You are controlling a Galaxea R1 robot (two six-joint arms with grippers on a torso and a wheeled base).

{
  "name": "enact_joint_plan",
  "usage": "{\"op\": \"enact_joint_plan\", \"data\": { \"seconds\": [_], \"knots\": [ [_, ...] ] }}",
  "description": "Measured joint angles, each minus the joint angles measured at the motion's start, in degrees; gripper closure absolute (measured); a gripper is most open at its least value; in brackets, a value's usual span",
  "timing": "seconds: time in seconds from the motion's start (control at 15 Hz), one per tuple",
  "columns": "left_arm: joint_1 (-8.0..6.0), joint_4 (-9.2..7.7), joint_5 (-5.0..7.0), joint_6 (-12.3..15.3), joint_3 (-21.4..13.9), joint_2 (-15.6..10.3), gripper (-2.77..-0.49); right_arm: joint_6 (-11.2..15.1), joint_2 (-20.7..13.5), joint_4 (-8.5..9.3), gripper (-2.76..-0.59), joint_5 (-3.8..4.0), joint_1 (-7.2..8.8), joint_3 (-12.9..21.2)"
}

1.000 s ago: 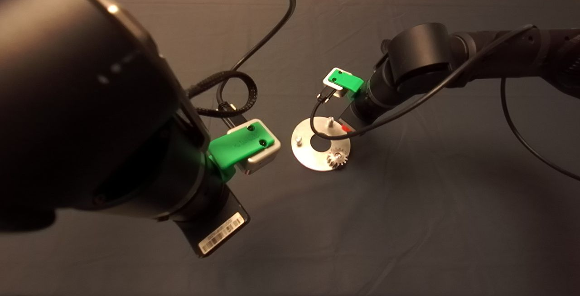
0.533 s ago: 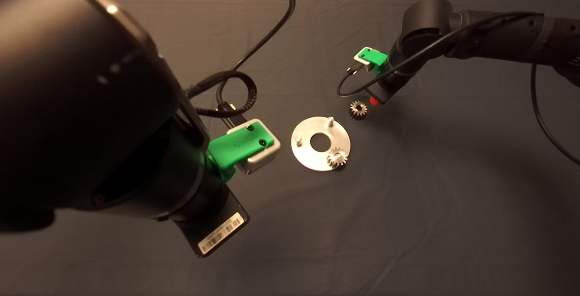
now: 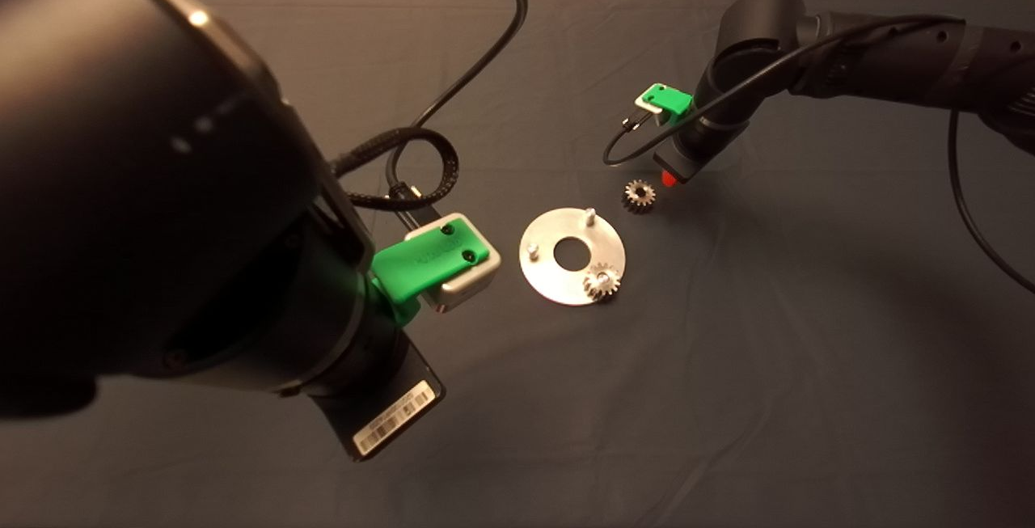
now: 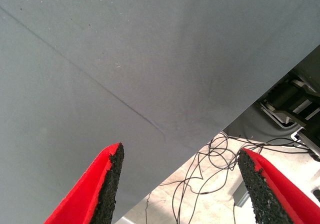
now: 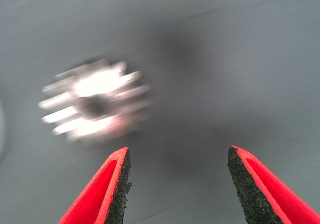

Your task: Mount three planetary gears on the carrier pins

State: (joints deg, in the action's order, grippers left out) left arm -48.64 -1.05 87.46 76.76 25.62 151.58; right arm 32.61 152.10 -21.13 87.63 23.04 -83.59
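A shiny round disc [image 3: 543, 273] with a central hole lies mid-mat. Two bare carrier pins [image 3: 591, 213] [image 3: 532, 251] stand on it. One planetary gear [image 3: 602, 281] sits on the disc at its near right edge. A second gear [image 3: 639, 195] lies loose on the mat just beyond the disc's far right edge; it also shows in the right wrist view [image 5: 95, 104]. My right gripper [image 3: 668, 179] hangs just right of that gear, open and empty [image 5: 177, 156]. The third gear is out of view. My left gripper [image 4: 180, 156] is open and empty, held left of the disc.
The left arm [image 3: 162, 188] fills the left of the head view, its cables [image 3: 420, 148] looping above the mat. The right arm [image 3: 849, 67] reaches in from the far right. Past the mat's edge, floor cables [image 4: 210, 159] show.
My right gripper has moved from over the disc's far right edge to the far right of it. The loose gear now shows on the mat beside it. The left arm has not moved.
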Motion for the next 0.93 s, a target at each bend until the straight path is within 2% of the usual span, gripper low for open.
{"op": "enact_joint_plan", "data": {
  "seconds": [0.07,0.13,0.2,0.4,0.47,0.73,0.93],
  "knots": [
    [0.00,0.01,-0.02,0.00,0.00,0.00,-1.62,0.00,0.32,2.98,-1.42,0.00,0.02,0.00],
    [0.00,0.01,-0.02,0.00,0.00,0.00,-1.62,0.00,0.63,5.10,-1.42,-0.02,0.09,0.00],
    [0.01,0.01,0.00,0.00,0.00,0.00,-1.62,-0.02,0.79,6.32,-1.42,-0.09,0.45,0.02],
    [0.01,0.00,0.00,0.00,0.00,0.00,-1.62,-0.21,0.46,7.01,-1.42,-0.17,2.59,0.00],
    [0.00,0.00,-0.02,0.00,0.00,0.00,-1.62,-0.21,0.32,7.05,-1.44,-0.15,2.80,0.00],
    [0.00,0.00,0.00,0.00,-0.02,0.00,-1.62,-0.26,0.29,7.31,-1.70,-0.16,2.28,0.00],
    [0.00,0.00,0.00,0.00,-0.02,0.00,-1.62,-0.26,0.29,7.31,-1.71,-0.15,2.21,0.02]
  ]
}}
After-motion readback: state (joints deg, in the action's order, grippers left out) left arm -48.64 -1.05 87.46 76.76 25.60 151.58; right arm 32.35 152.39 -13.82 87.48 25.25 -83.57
